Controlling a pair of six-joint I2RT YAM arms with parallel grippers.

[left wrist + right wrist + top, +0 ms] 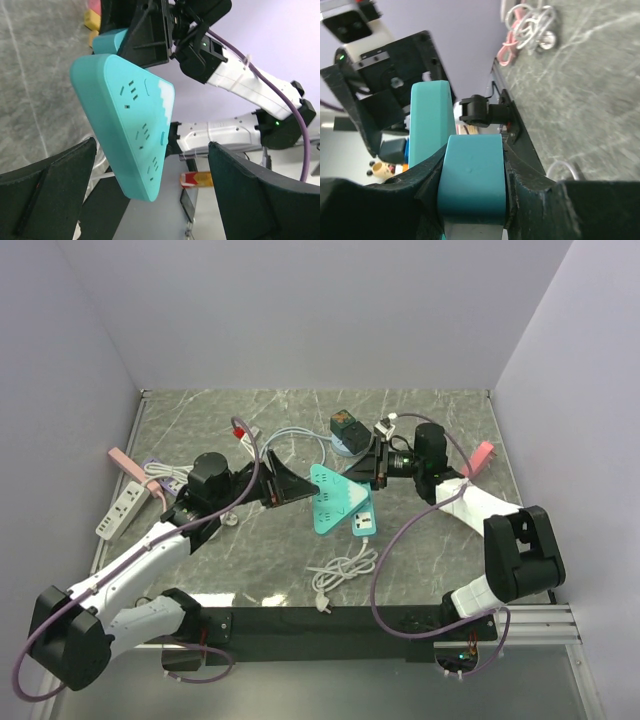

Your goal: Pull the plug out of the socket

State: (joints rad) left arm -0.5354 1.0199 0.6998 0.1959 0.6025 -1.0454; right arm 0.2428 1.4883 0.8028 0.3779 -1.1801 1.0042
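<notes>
Right fingers [540, 200] tight on teal socket [472, 175]; left fingers [50, 190] wide apart near teal plug [135, 130].

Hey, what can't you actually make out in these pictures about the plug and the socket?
Right wrist: the pins of the plug, hidden by its body and the right gripper.
Left wrist: the socket strip, mostly behind that gripper.
Top: whether the left gripper touches the plug, too small.

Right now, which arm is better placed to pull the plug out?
Left: the right end effector is shut on the socket strip; the left end effector stands open around the plug, gripping nothing.
</notes>
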